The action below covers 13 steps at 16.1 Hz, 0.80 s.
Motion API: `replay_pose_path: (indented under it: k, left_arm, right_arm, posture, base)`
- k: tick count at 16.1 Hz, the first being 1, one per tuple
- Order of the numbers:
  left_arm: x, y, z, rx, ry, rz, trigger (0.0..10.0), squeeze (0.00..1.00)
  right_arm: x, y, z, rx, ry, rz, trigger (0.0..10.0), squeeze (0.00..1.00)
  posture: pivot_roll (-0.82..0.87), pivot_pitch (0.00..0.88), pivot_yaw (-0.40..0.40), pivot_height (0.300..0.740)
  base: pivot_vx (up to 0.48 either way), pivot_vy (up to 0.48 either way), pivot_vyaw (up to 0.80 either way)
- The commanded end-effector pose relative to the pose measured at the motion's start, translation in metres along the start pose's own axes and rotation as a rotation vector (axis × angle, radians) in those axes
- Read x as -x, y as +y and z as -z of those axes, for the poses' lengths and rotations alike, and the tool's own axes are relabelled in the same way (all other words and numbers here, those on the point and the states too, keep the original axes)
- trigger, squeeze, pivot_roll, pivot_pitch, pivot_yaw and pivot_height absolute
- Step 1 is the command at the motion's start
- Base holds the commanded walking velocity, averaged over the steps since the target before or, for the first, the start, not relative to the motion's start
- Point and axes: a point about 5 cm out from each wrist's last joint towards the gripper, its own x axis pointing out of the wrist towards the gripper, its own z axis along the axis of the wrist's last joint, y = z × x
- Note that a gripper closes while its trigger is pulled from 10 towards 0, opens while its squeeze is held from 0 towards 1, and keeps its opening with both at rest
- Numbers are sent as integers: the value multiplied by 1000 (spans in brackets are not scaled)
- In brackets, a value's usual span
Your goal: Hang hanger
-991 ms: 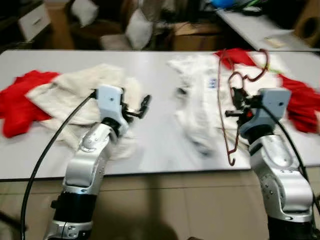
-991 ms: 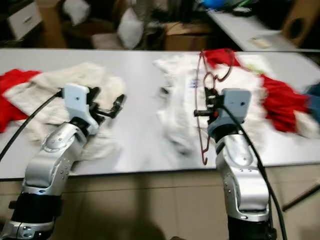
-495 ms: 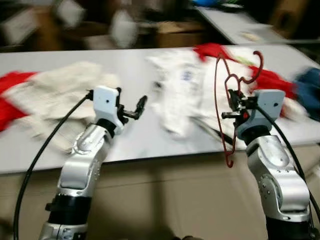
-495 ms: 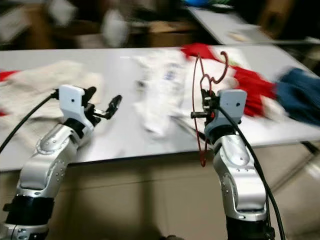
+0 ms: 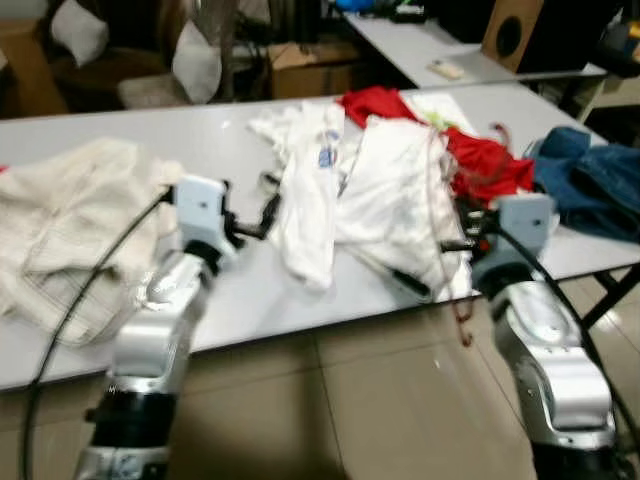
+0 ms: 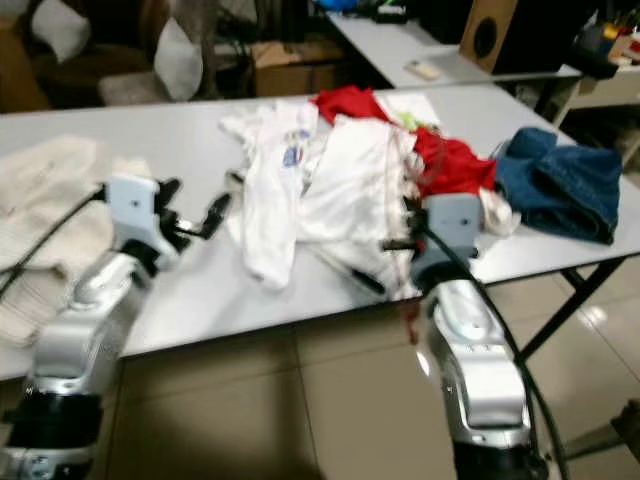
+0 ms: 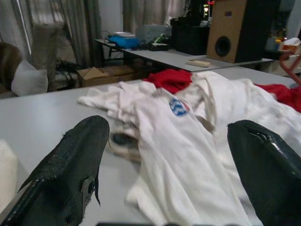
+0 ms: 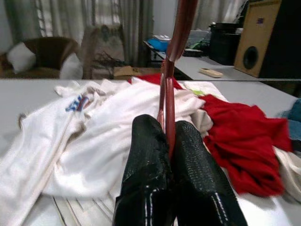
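A thin dark-red wire hanger [image 8: 170, 70] stands upright, pinched between the right hand's [image 8: 170, 146] textured black fingers [image 8: 146, 155], above the smooth grey bench's [image 5: 240, 290] near edge. At the hand's 12 o'clock lie crumpled white shirts [image 5: 395, 195], one bearing a blue logo [image 7: 178, 107], unreadable. At 2 o'clock, red cloth [image 8: 242, 127]. The left hand [image 7: 169, 169] is spread wide, holding nothing.

Garments [image 5: 390, 190] on table [image 5: 225, 135]; jeans [image 6: 560, 185] apparently rightmost.
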Motion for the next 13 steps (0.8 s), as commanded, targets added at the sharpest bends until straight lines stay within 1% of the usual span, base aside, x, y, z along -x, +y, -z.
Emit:
replay_pose_path:
  k: [1, 2, 5, 6, 8, 9, 11, 12, 13]
  left_arm:
    - [-3, -5, 0, 3, 0, 17, 10000, 1000]
    - [-3, -5, 1, 2, 1, 18, 10000, 1000]
    - [-2, -7, 4, -2, 9, 42, 10000, 1000]
    - [0, -11, 9, -22, 26, 86, 10000, 1000]
    - [7, -23, 20, -83, 76, 225, 10000, 1000]
    - [10, -26, 26, -119, 108, 266, 10000, 1000]
    - [11, -26, 29, -121, 115, 270, 10000, 1000]
    - [10, -26, 30, -121, 115, 259, 10000, 902]
    - [10, -24, 31, -114, 115, 241, 10000, 894]
  right_arm:
    - [2, -7, -1, 2, -6, 21, 10000, 0]
    - [3, -7, 1, 2, 5, 13, 10000, 0]
    - [4, -6, 3, -8, 9, 2, 10000, 0]
    - [5, -5, 3, -20, 6, -3, 10000, 0]
    - [9, -3, 5, -38, 7, -19, 10000, 0]
    - [11, -3, 7, -39, 9, -21, 10000, 0]
    - [15, -5, 9, -43, 15, -9, 10000, 0]
    - [17, -5, 11, -43, 23, -4, 10000, 0]
    - [18, -4, 12, -41, 29, -3, 10000, 0]
  posture:
    - [-98, 0, 0, 740]
    - [-99, 0, 1, 740]
    - [-100, 0, 1, 740]
    - [-101, 0, 1, 740]
    - [-100, 0, 3, 740]
    - [-103, 0, 10, 740]
    - [-106, 0, 15, 740]
    - [-111, 0, 24, 740]
    - [-115, 0, 28, 740]
  base:
    - [398, 0, 0]
    - [401, 0, -438]
    - [401, 0, -800]
    - [398, 0, -800]
    - [0, 0, 0]
    - [0, 0, 0]
    - [0, 0, 0]
    - [0, 0, 0]
    - [0, 0, -650]
